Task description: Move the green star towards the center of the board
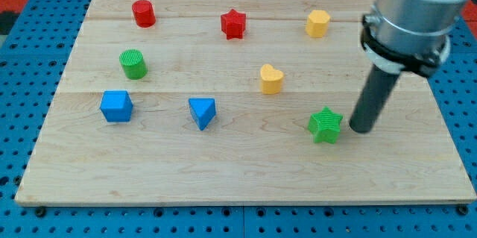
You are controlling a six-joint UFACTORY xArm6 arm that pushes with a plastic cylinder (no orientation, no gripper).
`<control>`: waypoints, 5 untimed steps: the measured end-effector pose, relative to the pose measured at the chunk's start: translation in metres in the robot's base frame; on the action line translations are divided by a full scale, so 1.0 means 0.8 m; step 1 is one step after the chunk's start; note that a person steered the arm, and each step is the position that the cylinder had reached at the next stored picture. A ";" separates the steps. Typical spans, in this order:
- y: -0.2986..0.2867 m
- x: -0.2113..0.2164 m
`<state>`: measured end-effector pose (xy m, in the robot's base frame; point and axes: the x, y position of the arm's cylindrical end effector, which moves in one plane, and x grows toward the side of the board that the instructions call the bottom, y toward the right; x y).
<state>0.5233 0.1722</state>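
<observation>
The green star (326, 124) lies on the wooden board (246, 178), right of the middle and toward the view's bottom. My tip (361, 129) rests on the board just to the star's right, a small gap away from it. The dark rod rises up and right to the grey arm housing at the view's top right.
A red cylinder (143, 13), red star (233, 24) and yellow hexagon block (317, 23) line the top. A green cylinder (133, 63), blue cube (116, 107), blue triangular block (202, 112) and yellow heart block (271, 79) lie across the middle. A blue pegboard (22, 104) surrounds the board.
</observation>
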 end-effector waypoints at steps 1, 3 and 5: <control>-0.061 -0.008; -0.173 -0.058; -0.207 -0.030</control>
<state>0.4992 0.0064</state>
